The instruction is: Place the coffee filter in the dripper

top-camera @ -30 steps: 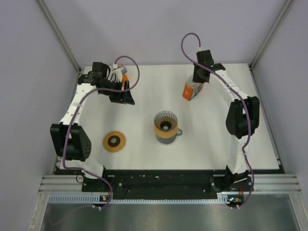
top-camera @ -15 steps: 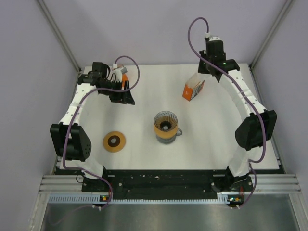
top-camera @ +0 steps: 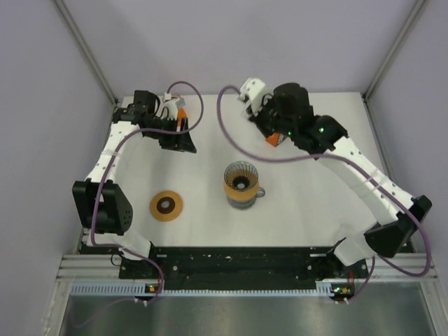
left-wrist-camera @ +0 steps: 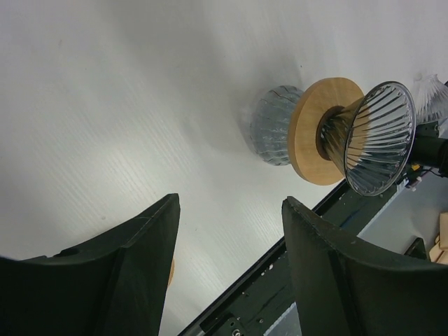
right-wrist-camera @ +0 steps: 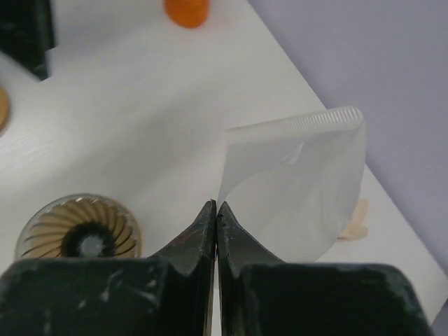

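Note:
The glass dripper (top-camera: pixel 240 180) with a wooden collar stands on a glass cup at the table's middle. It also shows in the left wrist view (left-wrist-camera: pixel 364 136) and the right wrist view (right-wrist-camera: pixel 80 234). My right gripper (top-camera: pixel 257 106) is shut on a white paper coffee filter (top-camera: pixel 250 89) and holds it in the air behind the dripper. In the right wrist view the jaws (right-wrist-camera: pixel 216 204) pinch the filter's (right-wrist-camera: pixel 301 189) lower edge. My left gripper (top-camera: pixel 178 140) is open and empty at the back left; its fingers (left-wrist-camera: pixel 133 252) frame bare table.
An orange filter box (top-camera: pixel 274 138) stands at the back, partly hidden under my right arm. An orange disc with a dark centre (top-camera: pixel 166 206) lies at the front left. An orange object (right-wrist-camera: pixel 186 10) sits beside the left gripper. Lavender-grey walls enclose the table.
My right arm has risen from the orange box and swung left with a white filter in its jaws. The left arm has not moved.

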You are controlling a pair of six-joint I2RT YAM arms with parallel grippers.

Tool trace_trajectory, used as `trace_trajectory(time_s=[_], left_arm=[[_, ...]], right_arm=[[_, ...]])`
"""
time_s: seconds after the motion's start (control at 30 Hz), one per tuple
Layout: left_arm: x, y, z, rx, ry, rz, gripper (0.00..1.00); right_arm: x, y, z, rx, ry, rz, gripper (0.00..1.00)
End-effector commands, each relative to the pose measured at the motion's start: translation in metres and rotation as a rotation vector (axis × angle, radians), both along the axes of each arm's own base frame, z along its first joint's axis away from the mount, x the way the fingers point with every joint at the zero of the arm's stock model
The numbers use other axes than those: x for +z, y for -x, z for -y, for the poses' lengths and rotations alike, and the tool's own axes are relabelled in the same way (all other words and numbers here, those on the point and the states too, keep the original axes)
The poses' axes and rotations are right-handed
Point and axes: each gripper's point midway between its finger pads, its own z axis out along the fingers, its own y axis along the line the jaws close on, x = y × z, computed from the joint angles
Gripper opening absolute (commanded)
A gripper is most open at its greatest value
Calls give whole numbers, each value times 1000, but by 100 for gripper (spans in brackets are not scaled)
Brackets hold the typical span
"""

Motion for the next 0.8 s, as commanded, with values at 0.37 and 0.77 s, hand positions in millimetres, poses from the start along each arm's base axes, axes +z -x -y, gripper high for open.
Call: trace_trajectory(time_s=[0.37, 0.77], left_arm=[[98, 28, 17, -152, 126, 280, 73], [113, 63, 99, -421, 88, 375, 85]], right_arm=[[-42, 154, -53, 814, 621, 341, 0], [-64, 150, -48, 844, 766, 293, 0]])
